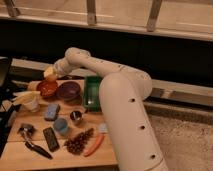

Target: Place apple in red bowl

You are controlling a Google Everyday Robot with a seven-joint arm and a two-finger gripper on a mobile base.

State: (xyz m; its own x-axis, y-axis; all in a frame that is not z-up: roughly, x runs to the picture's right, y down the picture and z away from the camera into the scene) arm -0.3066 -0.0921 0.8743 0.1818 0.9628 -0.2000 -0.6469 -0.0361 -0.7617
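Pincer: the pincer (51,73) sits at the end of the white arm (120,95), over the far left part of the table (60,155), just above the back rim of the red bowl (47,88).
Pincer grip: it is closed around the apple (49,74); the fingers themselves are mostly hidden behind the fruit and the wrist (only the hold is clear, not each finger's outline).
Apple: one, orange-yellow, held in the air over the red bowl's far edge, not resting inside it.
Red bowl: one, shallow, on the table; its inside looks dark and what it may contain cannot be told.
Purple bowl: one (68,91), just beside the red bowl on its right, the rims close or touching (hard to say which).
Green tray: one (91,92), rectangular, right of the purple bowl; its right side is covered by the arm's big lower link.
Carrot: one (93,145), near the front edge, its right end close against the arm.
Pine cone-like cluster: one brown lump (79,142), left of the carrot; its exact kind is unclear.
Blue sponge: one (51,111), mid-table.
Small cups: two, a blue one (61,126) and a metal one (76,117), near each other.
Left edge: a white cup (31,102) with something pale on it, partly cut off from clear reading.
Dark tools: several along the front left, too dim to name.
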